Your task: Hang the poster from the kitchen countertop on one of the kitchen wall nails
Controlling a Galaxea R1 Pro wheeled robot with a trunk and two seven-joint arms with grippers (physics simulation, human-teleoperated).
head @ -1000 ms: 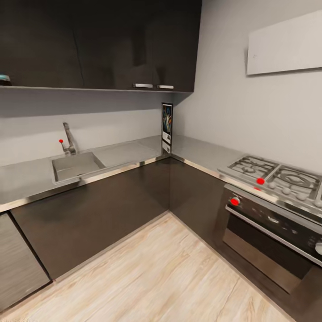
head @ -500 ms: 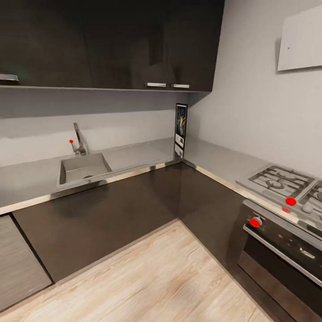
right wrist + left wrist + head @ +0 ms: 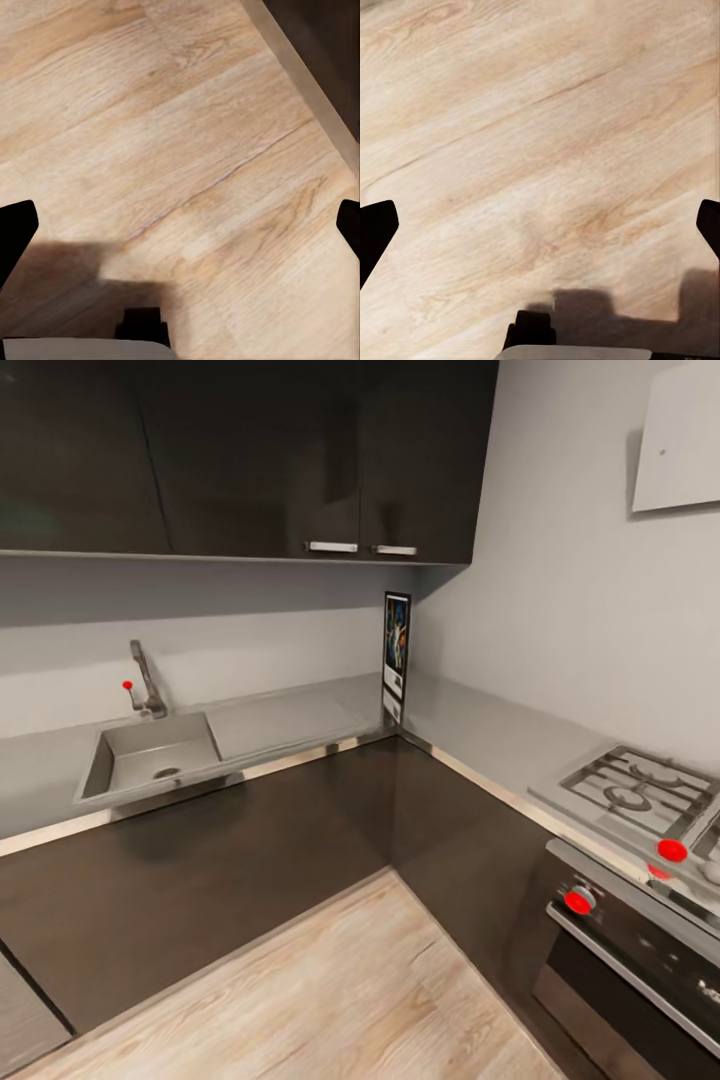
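The poster [image 3: 397, 645] stands upright in the far corner of the kitchen countertop [image 3: 290, 720], seen nearly edge-on, with a black frame and colourful figures on dark blue. The grey worktop runs in an L over dark cabinets. High on the right wall hangs a pale panel [image 3: 685, 445] with a tiny dark speck [image 3: 663, 451] that may be a nail. My left gripper [image 3: 540, 232] is open above the wooden floor, its dark fingertips [image 3: 375, 229] far apart. My right gripper [image 3: 180, 232] is open too, over floor beside a cabinet base.
A steel sink [image 3: 150, 755] with a tap [image 3: 145, 680] is set in the left run. A gas hob [image 3: 645, 790] and an oven [image 3: 640, 970] with red knobs fill the right run. Dark wall cabinets [image 3: 250, 455] hang above. Wooden floor [image 3: 320, 990] lies ahead.
The whole head view has shifted: the camera has come closer to the corner, so the sink sits further left and the hob lower right. The poster stands as before.
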